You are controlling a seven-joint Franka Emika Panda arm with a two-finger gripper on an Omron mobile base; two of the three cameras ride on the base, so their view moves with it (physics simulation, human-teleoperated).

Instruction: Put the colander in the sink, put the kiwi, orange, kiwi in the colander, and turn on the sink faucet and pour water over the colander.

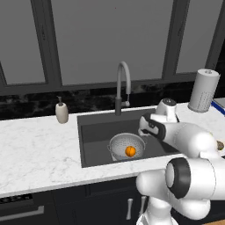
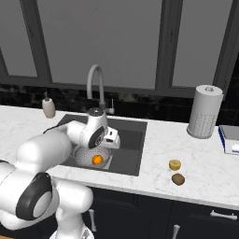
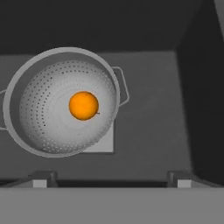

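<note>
Colander (image 3: 26,127): left handle cut off by the hand view's left edge.
Sink (image 1: 94,132): right wall hidden behind the arm in the left base view.
Fruit (image 1: 220,145): at the counter's right edge, mostly hidden by the arm; kind unclear.
Book (image 2: 229,138): cut off by the right edge.

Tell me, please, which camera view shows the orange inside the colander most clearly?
The hand view: it looks straight down, so the orange sits large and unobstructed at the colander's centre. The left base view shows it small but whole; the right base view shows it small, just below the arm.
</note>
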